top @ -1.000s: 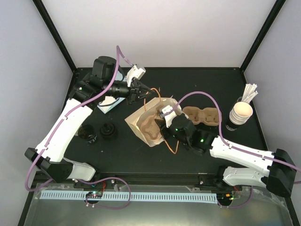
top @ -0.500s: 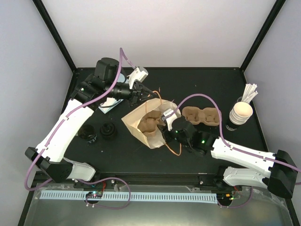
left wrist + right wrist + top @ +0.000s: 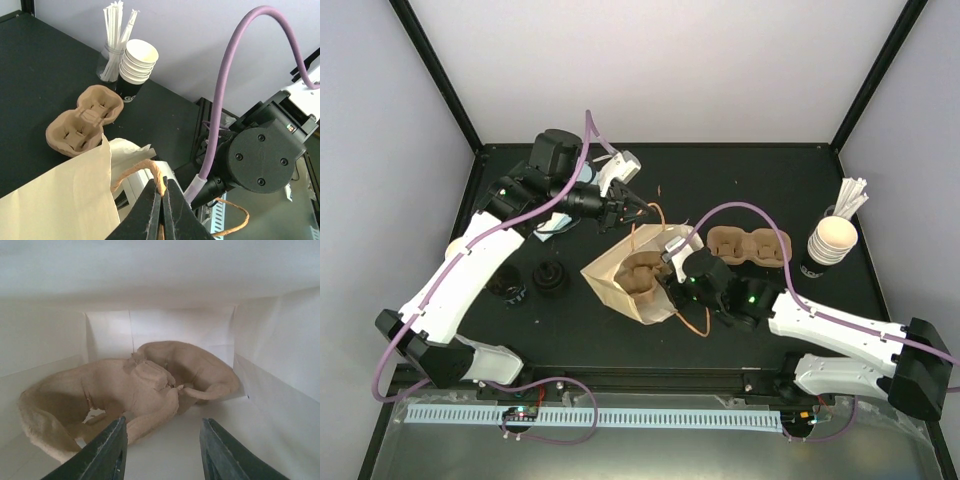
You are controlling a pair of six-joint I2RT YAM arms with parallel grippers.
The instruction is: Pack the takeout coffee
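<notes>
From the top camera, my left gripper is pinched shut on the twine handle of the paper bag. The bag hangs tilted from that gripper with its mouth open upward. My right gripper sits at that mouth, and I cannot read its jaws from up here. A pulp carrier lies inside the bag, and a second carrier rests just beyond it. A cup stack with white sticks stands at the far right. Two black lids sit by the left forearm. These black-lidded cups look like the takeout coffee, outside the bag.

On the left wrist camera, the fingers meet with no gap, and the twine loop is clamped at their tips. The bag's edge hangs beside them.

On the right wrist camera, I am looking into the bag. Both fingers stand moderately apart with nothing between them, short of the carrier.
</notes>
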